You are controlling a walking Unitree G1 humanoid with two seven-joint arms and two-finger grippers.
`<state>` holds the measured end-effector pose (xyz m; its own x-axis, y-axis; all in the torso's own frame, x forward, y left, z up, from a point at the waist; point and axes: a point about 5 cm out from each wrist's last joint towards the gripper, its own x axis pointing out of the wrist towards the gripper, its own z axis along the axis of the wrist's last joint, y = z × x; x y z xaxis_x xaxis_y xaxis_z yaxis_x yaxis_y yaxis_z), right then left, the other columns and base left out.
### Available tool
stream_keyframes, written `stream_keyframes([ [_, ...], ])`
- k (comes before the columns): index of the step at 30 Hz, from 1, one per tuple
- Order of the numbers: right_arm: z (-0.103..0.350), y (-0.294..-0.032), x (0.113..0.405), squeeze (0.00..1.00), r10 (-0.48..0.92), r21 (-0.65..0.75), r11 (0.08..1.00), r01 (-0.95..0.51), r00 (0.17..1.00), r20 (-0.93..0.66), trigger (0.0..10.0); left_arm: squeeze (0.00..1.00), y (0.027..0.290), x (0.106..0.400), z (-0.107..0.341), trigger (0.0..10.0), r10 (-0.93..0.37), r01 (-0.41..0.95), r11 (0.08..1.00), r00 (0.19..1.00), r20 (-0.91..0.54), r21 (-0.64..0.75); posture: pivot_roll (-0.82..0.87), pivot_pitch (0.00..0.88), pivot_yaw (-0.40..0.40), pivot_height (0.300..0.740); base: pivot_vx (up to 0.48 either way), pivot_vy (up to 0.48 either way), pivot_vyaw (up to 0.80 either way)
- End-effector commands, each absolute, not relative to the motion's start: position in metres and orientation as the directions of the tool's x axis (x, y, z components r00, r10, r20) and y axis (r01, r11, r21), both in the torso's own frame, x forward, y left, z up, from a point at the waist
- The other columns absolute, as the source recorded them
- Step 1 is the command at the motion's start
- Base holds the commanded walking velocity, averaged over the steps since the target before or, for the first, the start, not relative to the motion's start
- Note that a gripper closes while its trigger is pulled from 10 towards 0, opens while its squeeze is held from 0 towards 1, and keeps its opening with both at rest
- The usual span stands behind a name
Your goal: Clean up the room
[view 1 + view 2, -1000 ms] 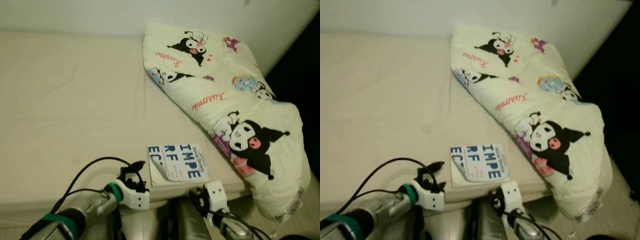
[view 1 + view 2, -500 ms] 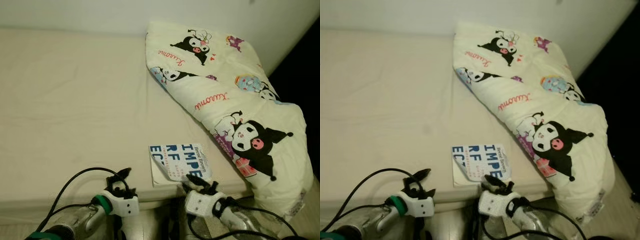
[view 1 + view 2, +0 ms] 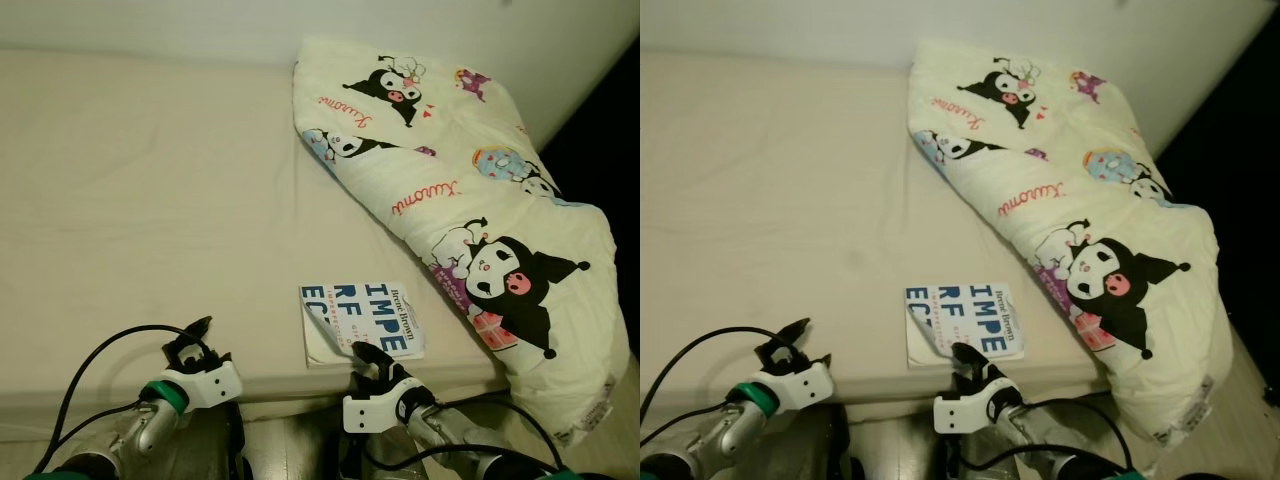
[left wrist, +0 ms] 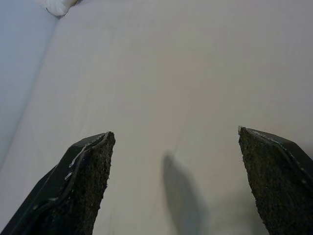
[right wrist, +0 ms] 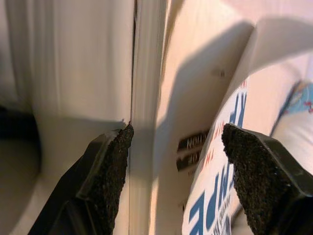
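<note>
A book [image 3: 362, 321] with big blue letters on its white cover lies on the bed near the front edge, one cover corner curled up. My right gripper [image 3: 368, 358] is at the book's near edge, fingers open. In the right wrist view the book's page edge [image 5: 144, 98] and curled cover [image 5: 215, 127] lie between the open right gripper [image 5: 178, 147]. My left gripper [image 3: 195, 335] hovers open over bare sheet to the book's left, and in the left wrist view this gripper [image 4: 173, 142] has only sheet under it.
A cream blanket [image 3: 470, 200] printed with cartoon characters is bunched along the bed's right side and hangs over the corner. The beige mattress [image 3: 150, 200] stretches wide to the left. A white wall runs behind; a dark gap [image 3: 600, 120] lies to the right.
My right gripper has moved left and up to the book's near edge. My left gripper has drifted left, away from the book. The camera view has shifted slightly.
</note>
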<state>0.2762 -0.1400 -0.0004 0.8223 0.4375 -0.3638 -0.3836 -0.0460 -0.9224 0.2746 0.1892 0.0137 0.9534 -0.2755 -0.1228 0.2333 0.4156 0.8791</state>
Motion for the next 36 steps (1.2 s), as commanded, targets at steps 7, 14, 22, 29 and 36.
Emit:
stream_keyframes([
  [7, -0.010, -0.150, 0.272, 0.00, 0.379, -0.929, -0.071, -0.362, 0.852, -0.361, 10.0, 0.00, 0.189, 0.266, 0.007, 10.0, -0.267, 0.257, 0.434, 0.952, -0.150, 0.863, 0.01, 0.190, -0.041, 0.616, 0.000, 0.000, 0.00],
  [14, -0.021, -0.146, 0.263, 0.00, 0.390, -0.916, -0.125, -0.382, 0.830, -0.399, 10.0, 0.00, 0.187, 0.265, 0.006, 10.0, -0.263, 0.256, 0.452, 0.954, -0.147, 0.854, 0.01, 0.213, -0.047, 0.616, 0.000, 0.000, 0.00],
  [22, -0.024, -0.138, 0.263, 0.00, 0.392, -0.904, -0.188, -0.384, 0.814, -0.428, 10.0, 0.00, 0.182, 0.256, -0.001, 10.0, -0.259, 0.265, 0.472, 0.953, -0.155, 0.841, 0.01, 0.234, -0.056, 0.616, 0.000, 0.000, 0.00],
  [29, -0.006, -0.143, 0.284, 0.00, 0.311, -0.947, -0.056, -0.315, 0.896, -0.317, 10.0, 0.00, 0.184, 0.254, -0.001, 10.0, -0.239, 0.249, 0.490, 0.960, -0.146, 0.835, 0.03, 0.237, -0.067, 0.616, 0.000, 0.000, 0.00],
  [36, 0.002, -0.153, 0.290, 0.00, 0.309, -0.960, -0.026, -0.280, 0.911, -0.274, 10.0, 0.00, 0.184, 0.253, -0.001, 10.0, -0.236, 0.249, 0.489, 0.960, -0.148, 0.836, 0.02, 0.235, -0.067, 0.616, 0.000, 0.000, 0.00],
])
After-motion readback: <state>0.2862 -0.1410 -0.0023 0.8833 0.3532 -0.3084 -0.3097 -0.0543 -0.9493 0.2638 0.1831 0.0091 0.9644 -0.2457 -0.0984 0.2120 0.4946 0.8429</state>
